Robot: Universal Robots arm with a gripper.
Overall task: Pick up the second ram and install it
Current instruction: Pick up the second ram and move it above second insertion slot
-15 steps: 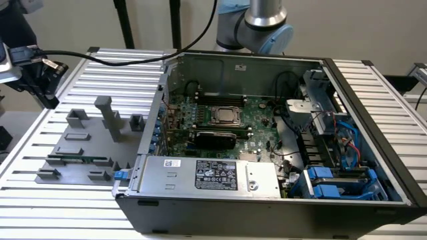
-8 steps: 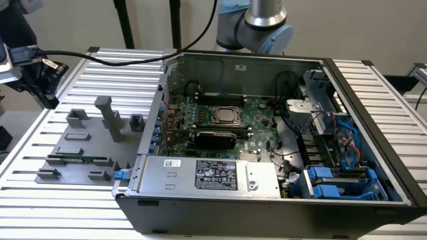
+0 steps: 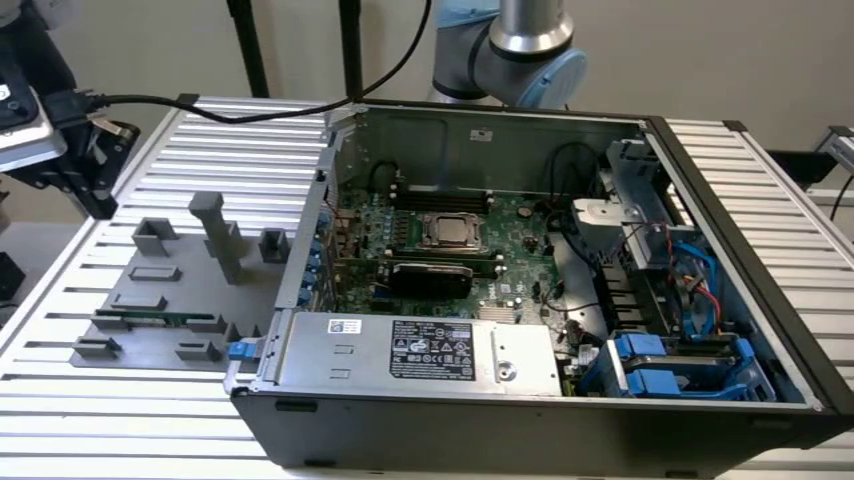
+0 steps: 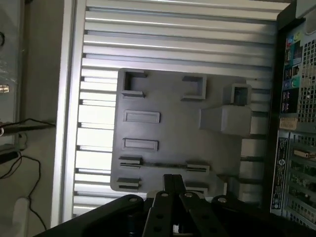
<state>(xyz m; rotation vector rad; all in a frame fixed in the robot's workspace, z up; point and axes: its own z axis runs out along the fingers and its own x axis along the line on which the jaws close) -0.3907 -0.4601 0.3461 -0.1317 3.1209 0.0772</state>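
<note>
thin green RAM stick (image 3: pixel 154 320) in matte grey slotted fixture (image 3: pixel 200 300), blk gripper (image 4: pixel 171 178) nr it — closed, empty

An open computer case (image 3: pixel 534 430) lies on a slatted metal table (image 3: pixel 80 400). Inside it, a green motherboard (image 3: pixel 514 280) carries a silver processor socket (image 3: pixel 451 232). A grey power supply (image 3: pixel 414 350) sits along the case's near edge, with blue drive caddies (image 3: pixel 667 365) towards the exterior view's right. A grey fixture tray (image 3: pixel 134 300) with upright posts lies just beside the case, on the exterior view's left. A black cable (image 3: pixel 200 105) crosses the table behind it.
</note>
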